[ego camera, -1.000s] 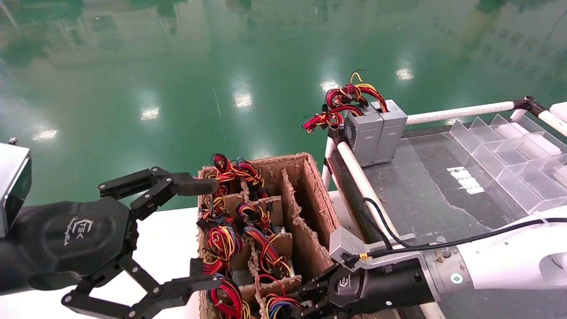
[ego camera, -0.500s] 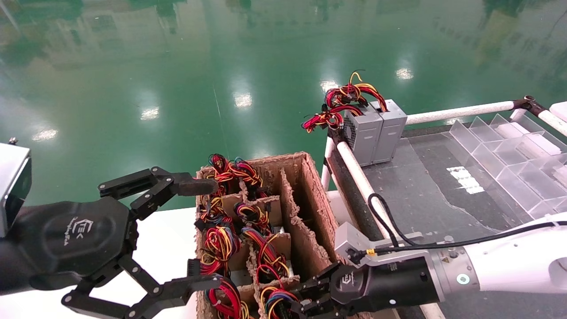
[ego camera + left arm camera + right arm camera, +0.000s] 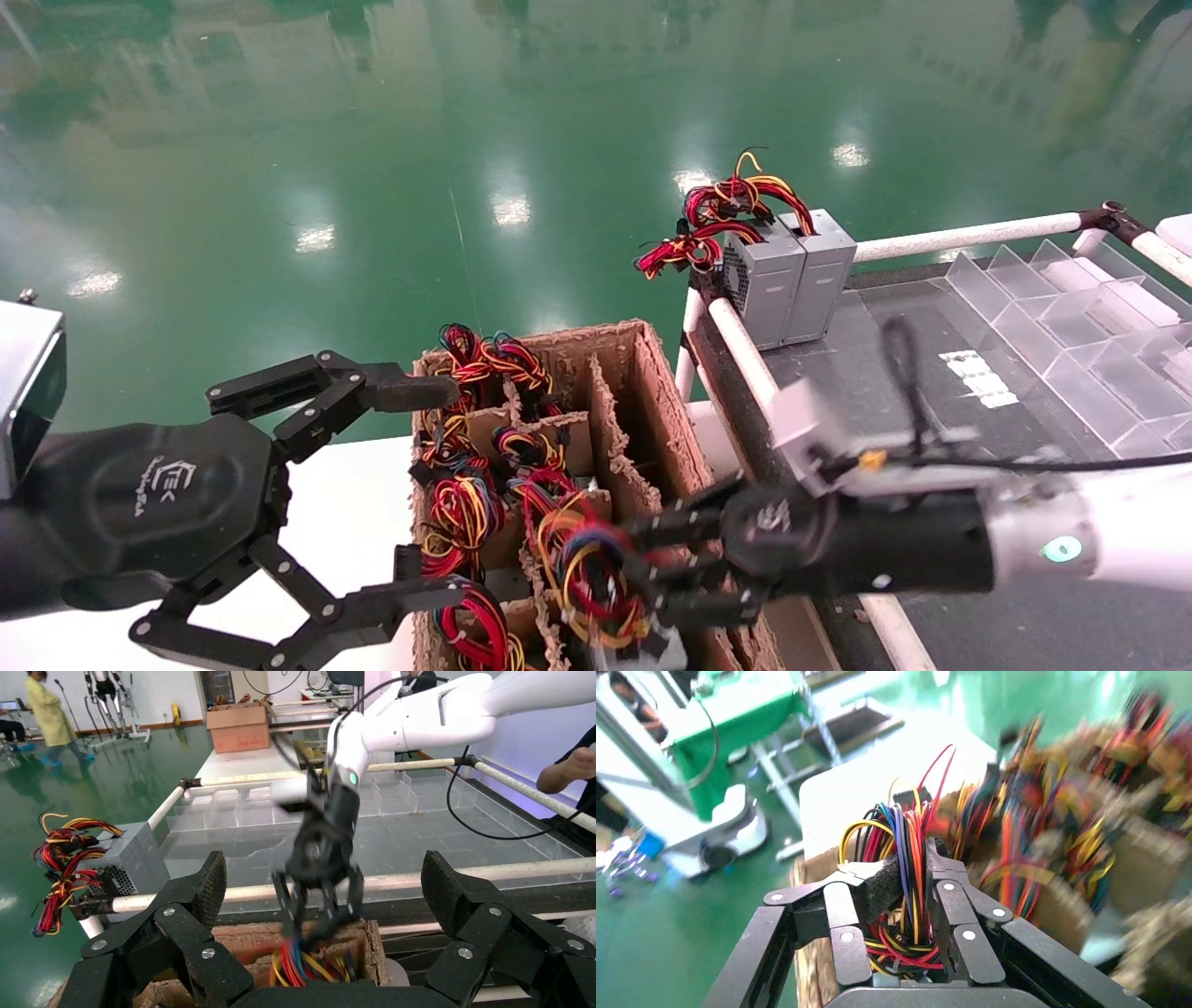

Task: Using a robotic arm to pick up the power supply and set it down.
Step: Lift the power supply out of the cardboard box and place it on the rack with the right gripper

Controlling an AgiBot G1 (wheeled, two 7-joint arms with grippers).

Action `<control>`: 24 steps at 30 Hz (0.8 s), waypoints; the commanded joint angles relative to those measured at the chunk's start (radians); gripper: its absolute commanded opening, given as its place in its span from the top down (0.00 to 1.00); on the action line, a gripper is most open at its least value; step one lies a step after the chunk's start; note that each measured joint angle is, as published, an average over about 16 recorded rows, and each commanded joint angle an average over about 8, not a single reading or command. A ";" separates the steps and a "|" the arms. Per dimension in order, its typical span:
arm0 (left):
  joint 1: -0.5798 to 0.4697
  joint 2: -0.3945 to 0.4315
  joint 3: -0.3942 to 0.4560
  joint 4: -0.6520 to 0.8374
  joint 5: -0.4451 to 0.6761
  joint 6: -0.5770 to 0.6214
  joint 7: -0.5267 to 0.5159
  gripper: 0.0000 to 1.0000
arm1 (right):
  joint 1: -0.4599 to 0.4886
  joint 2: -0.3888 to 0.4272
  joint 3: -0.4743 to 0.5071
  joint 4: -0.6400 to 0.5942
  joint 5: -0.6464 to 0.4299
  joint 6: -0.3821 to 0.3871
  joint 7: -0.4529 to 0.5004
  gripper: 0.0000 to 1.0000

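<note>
The power supply's looped bundle of red, yellow, orange and blue wires (image 3: pixel 585 567) rises out of the near compartment of the cardboard carton (image 3: pixel 652 382). Its grey body is almost entirely hidden below. My right gripper (image 3: pixel 656 573) is shut on this bundle, and in the right wrist view the wires (image 3: pixel 905 846) run pinched between the two pads of that gripper (image 3: pixel 912 874). The left wrist view shows the right gripper (image 3: pixel 318 913) over the carton with coloured wires (image 3: pixel 299 962) hanging under it. My left gripper (image 3: pixel 438 492) stands open beside the carton's left side, holding nothing.
Two like grey boxes (image 3: pixel 792 275) with red-yellow wires stand at the far corner of the dark mat (image 3: pixel 885 410). A white pipe rail (image 3: pixel 745 359) runs between carton and mat. Clear plastic dividers (image 3: pixel 1071 354) sit at the right. Other compartments hold more wire bundles (image 3: pixel 461 503).
My right gripper has risen and swung toward the rail, drawing the wire bundle up out of the carton. The left gripper has not moved.
</note>
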 commanded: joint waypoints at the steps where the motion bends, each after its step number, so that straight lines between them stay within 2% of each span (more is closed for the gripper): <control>1: 0.000 0.000 0.000 0.000 0.000 0.000 0.000 0.00 | 0.000 0.024 0.013 0.026 0.035 0.002 0.000 1.00; 13: 0.000 0.000 0.000 0.000 0.000 0.000 0.000 0.00 | 0.039 0.137 0.104 0.068 0.166 0.053 -0.025 1.00; 18: 0.000 0.000 0.000 0.000 0.000 0.000 0.000 0.00 | 0.081 0.158 0.127 0.015 0.175 0.082 -0.040 1.00; 24: 0.000 0.000 0.001 0.000 0.000 0.000 0.000 0.00 | 0.148 0.162 0.135 -0.117 0.154 0.113 -0.069 1.00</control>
